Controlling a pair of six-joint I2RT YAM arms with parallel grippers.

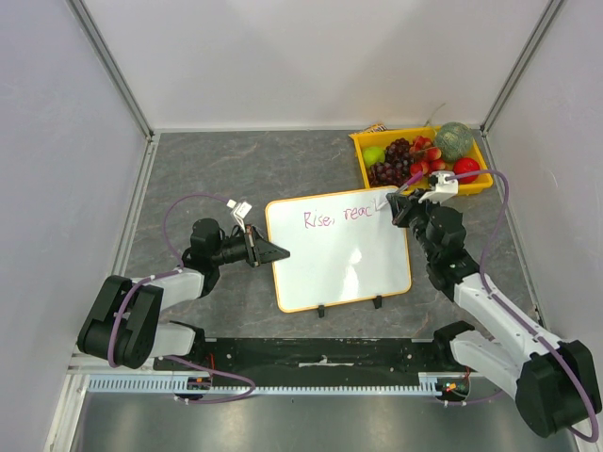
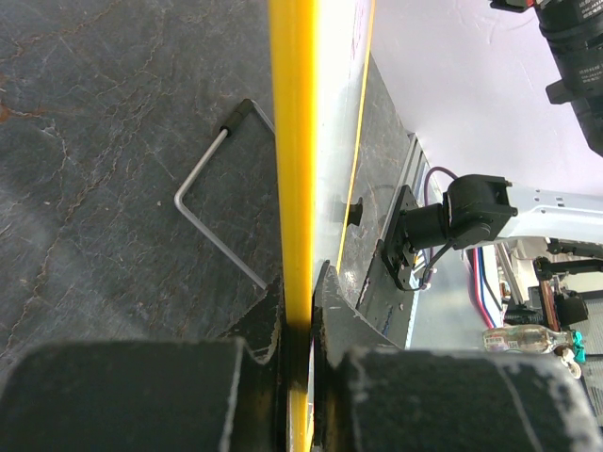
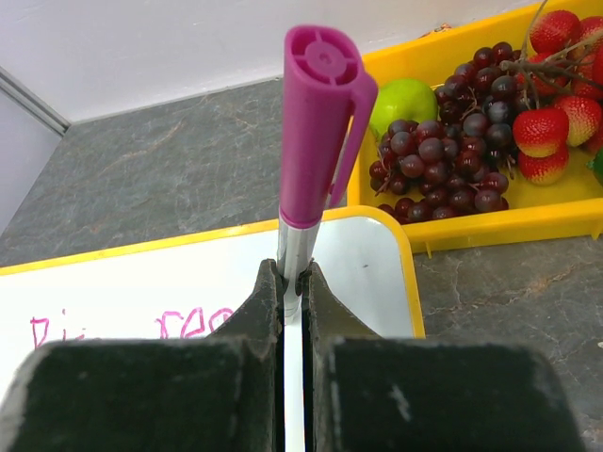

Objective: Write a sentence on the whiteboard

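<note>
BOARD PINNED, PEN MID-WORD. At centre of the bench (image 1: 207, 169) the whiteboard (image 1: 344, 268) stands propped at a slant, its two black clips (image 1: 321, 310) on the near edge at 6 o'clock. The left pincer (image 1: 271, 251) is clamped on the board's yellow rim at 9 o'clock. The right pincer (image 1: 403, 205), over the board's 1 o'clock corner, is closed on a magenta marker (image 3: 316, 122).

Along the far edge the sentence (image 1: 337, 217) reads about "Rise, reac" in pink, so the first line looks unfinished. To do this step well, the left clamp should hold firm while the word is finished with light, even pressure. Little white is left before the rim, and a second line would have to start back toward 9 o'clock.

Beyond the board, at 1 o'clock, sits a yellow fruit tray (image 1: 363, 155).

Only the left wrist view shows the rim seated between the jaws and a bent wire leg (image 2: 203, 202) beside it. The right wrist and top views show the marker's cap end. The tip end shows only in the top view.
</note>
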